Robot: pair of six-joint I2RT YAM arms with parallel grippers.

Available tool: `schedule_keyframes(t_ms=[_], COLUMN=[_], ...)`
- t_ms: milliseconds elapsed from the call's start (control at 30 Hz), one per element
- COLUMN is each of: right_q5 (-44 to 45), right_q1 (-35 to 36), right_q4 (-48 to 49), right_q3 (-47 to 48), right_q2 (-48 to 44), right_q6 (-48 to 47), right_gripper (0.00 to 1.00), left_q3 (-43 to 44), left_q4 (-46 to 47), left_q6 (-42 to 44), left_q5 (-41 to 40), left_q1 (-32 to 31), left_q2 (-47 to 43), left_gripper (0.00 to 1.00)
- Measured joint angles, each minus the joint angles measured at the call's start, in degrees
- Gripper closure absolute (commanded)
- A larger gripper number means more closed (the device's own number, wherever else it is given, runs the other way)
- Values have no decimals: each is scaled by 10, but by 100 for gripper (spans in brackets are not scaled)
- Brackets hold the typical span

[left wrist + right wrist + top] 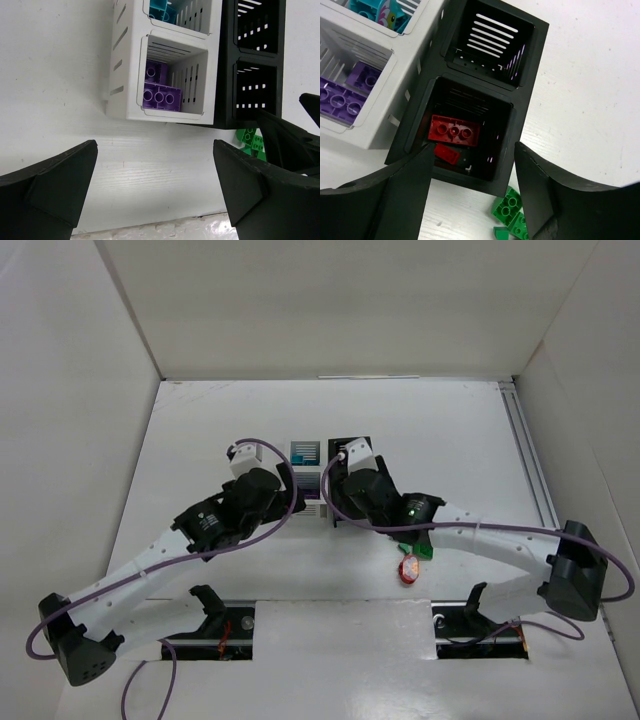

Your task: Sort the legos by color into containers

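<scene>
Purple plastic bricks (159, 95) lie sorted in the white slatted bin (125, 65) just ahead of the left gripper (155, 150), which hangs open and empty; the right gripper (474, 150), likewise open and holding nothing, hovers over the black slatted bin (415, 125) of red bricks (454, 131), with loose green bricks (507, 207) just beside it, probably its next pick.

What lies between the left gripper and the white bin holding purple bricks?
Nothing: in the left wrist view, only bare table separates the left gripper from that white bin.
</scene>
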Motion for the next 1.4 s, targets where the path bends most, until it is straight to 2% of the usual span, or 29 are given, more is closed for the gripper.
schedule_keyframes(t_ms=[133, 300, 433, 533, 700, 933, 1233, 1400], right_q5=[-10, -76, -166, -214, -243, -228, -203, -181], right_q1=[0, -1, 0, 5, 20, 20, 20, 20], right_q4=[-13, -43, -100, -152, -237, -260, -284, -319], right_q3=[-12, -75, -126, -165, -192, -197, -266, -267], right_q2=[-34, -154, -230, -233, -177, -131, -200, -232], right_q6=[1, 10, 50, 99, 187, 279, 356, 371], right_gripper=[30, 10, 4, 3, 3, 3, 8, 9], left_q3=[0, -6, -22, -35, -43, -44, -44, -44], left_q4=[3, 35, 62, 77, 89, 101, 102, 105], left_q6=[3, 18, 40, 53, 63, 67, 68, 68], left_q5=[5, 22, 40, 50, 56, 62, 67, 69], left_q1=[0, 0, 0, 0, 0, 0, 0, 0], left_q2=[1, 1, 2, 3, 14, 21, 38, 40], left_gripper=[0, 0, 0, 0, 0, 0, 0, 0])
